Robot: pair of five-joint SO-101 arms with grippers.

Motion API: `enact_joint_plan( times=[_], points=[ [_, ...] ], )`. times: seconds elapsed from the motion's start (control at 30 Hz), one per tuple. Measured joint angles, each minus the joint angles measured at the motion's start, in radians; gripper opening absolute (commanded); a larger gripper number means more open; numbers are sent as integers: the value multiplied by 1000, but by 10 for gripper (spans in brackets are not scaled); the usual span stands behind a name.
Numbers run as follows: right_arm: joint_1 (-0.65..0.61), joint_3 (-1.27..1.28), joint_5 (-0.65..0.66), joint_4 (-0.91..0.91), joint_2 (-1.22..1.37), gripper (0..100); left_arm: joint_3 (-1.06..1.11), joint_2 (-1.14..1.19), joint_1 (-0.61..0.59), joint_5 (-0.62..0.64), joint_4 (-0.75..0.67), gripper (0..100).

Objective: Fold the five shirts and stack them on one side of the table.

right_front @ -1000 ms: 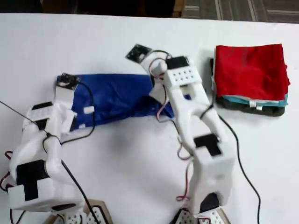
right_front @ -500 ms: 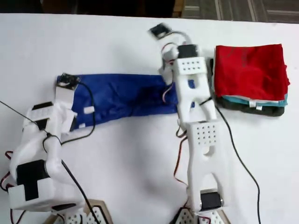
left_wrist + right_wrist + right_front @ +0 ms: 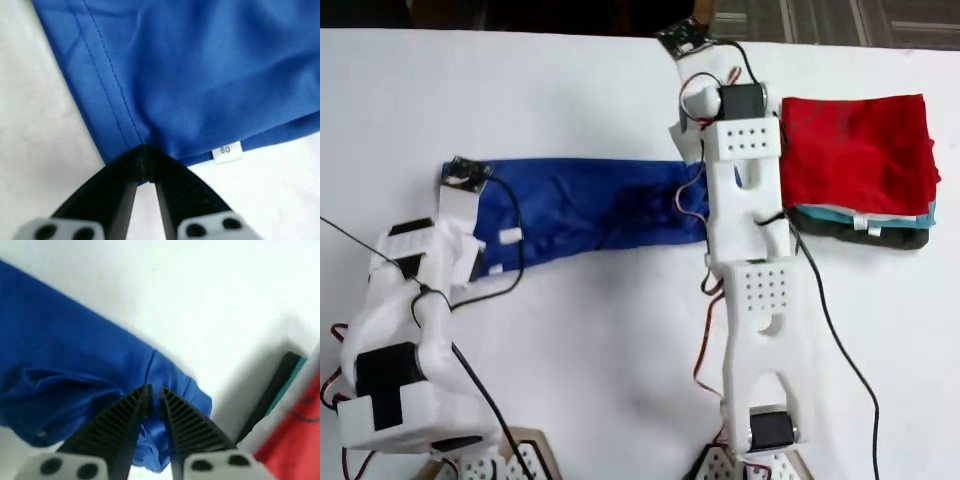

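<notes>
- The blue shirt [image 3: 590, 205] lies in a long band across the middle of the table [image 3: 570, 90], flat between the two arms.
- The left gripper [image 3: 145, 162] has its fingers pinched together on the shirt's stitched hem at one end.
- The right gripper [image 3: 152, 392] has its fingers closed on nothing, raised above the other end.
- Just beside that end sits the stack [image 3: 855, 165] of folded shirts, red on top.

bg: white table [image 3: 600, 350] | far edge dark | grey striped floor [image 3: 840, 20] top-rt
</notes>
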Motion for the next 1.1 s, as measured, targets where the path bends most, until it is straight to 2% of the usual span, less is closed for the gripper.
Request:
enact_joint_plan(
  times=[0.17,0.3,0.53,0.8,1.1],
  points=[
    [-2,374,5,0,-261,18,0,0,0,0,0,26],
    [-51,706,48,0,-451,18,0,0,0,0,0,26],
    [-130,1123,87,-121,-568,18,0,0,0,0,0,26],
    [-144,1289,86,-353,-568,18,0,0,0,0,0,26],
    [-64,1267,87,-413,-482,18,0,0,0,0,0,26]
  ],
)
